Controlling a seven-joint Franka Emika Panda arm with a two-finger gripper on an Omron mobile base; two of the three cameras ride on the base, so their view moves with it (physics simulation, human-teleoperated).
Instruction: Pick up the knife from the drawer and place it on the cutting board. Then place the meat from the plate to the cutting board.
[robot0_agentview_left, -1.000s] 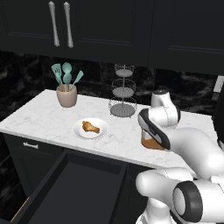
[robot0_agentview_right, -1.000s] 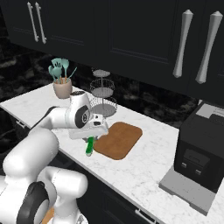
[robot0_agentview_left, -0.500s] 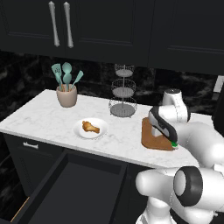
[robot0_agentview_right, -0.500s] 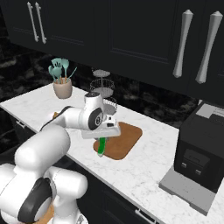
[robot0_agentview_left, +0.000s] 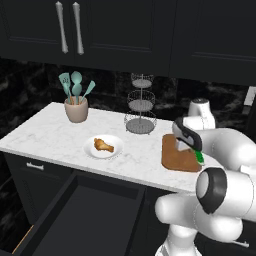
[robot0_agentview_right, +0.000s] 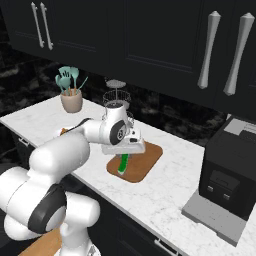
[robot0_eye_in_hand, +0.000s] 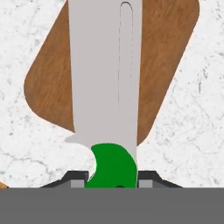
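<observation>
Gripping tight, the claw is squeezing the green handle of the knife — its two dark tips are pressing on each side of it. The claw is hanging over the cutting board, and the knife is held level over the brown wood. From the hand view, the long grey blade is lying across the cutting board.

The meat is sitting on the white plate, well apart from the cutting board — the plate is on the marble counter. A beige cup of teal spoons is standing near the back. The black drawer is hanging open below.
</observation>
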